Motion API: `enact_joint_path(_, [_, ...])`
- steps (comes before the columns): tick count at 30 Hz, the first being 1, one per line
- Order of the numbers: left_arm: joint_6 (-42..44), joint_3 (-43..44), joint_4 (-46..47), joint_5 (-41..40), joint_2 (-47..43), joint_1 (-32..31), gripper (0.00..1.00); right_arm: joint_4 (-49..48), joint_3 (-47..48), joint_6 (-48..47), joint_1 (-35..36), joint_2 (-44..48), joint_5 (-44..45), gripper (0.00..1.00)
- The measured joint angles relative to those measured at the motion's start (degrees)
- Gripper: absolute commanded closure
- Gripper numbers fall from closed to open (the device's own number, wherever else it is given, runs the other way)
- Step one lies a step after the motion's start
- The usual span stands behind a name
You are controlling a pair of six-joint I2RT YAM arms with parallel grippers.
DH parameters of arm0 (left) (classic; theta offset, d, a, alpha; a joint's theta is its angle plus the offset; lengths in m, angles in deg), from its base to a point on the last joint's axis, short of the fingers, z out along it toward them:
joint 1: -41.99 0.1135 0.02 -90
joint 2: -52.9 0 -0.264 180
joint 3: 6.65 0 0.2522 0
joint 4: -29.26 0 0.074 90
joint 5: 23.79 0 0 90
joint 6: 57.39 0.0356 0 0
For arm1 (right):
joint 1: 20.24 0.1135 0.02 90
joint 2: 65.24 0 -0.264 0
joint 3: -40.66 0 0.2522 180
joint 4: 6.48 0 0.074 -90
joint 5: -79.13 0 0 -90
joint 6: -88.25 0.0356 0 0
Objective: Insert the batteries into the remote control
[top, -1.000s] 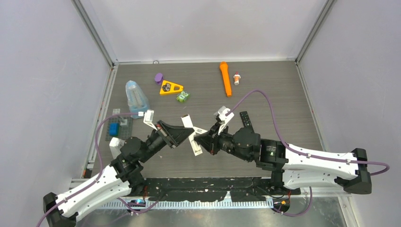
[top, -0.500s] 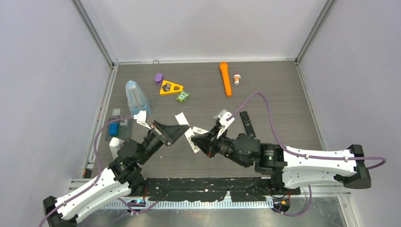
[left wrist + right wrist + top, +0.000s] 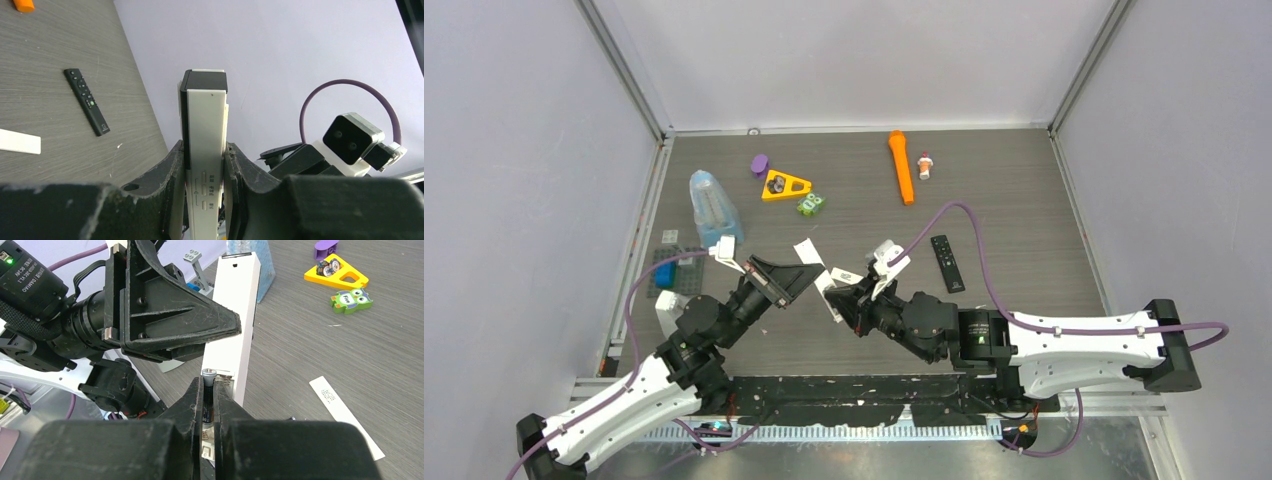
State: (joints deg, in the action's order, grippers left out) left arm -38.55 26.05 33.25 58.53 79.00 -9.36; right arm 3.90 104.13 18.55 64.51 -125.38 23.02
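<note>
My left gripper (image 3: 205, 148) is shut on the white remote control (image 3: 205, 120), holding it in the air with its dark end away from the wrist. In the right wrist view the remote control (image 3: 240, 315) shows its open battery bay, with a spring at the bay's end. My right gripper (image 3: 208, 385) is shut on a dark battery (image 3: 208, 376) whose silver tip lies at the bay's far end. From above, the left gripper (image 3: 809, 283) and right gripper (image 3: 840, 298) meet at the remote control (image 3: 808, 251) near the table's front middle.
A white cover strip (image 3: 345, 415) lies on the table beneath. A slim black button handset (image 3: 946, 262) sits to the right. Farther back are an orange flashlight (image 3: 901, 165), a yellow triangle (image 3: 786, 185), a green owl toy (image 3: 811, 204) and a clear bottle (image 3: 712, 208).
Both grippers, with the remote control and the battery, have shifted a little to the left. The right arm has stretched further left. Neither grip has changed.
</note>
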Motion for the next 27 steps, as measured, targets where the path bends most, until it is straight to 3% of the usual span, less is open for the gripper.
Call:
enact_joint_path(14, [-1.55, -1.16, -0.15, -1.27, -1.53, 0.0, 1.0, -0.94, -0.85, -0.72, 0.28, -0.04, -2.56, 0.82])
enact_joint_path(23, [-1.73, -1.62, -0.39, -1.31, -1.18, 0.0, 1.0, 0.66, 0.33, -0.11, 0.26, -2.08, -2.14, 0.8])
enact_joint_path(27, [-1.75, -1.62, 0.0, -1.36, -0.31, 0.02, 1.0, 3.96, 2.34, 0.92, 0.26, -3.26, -0.66, 0.72])
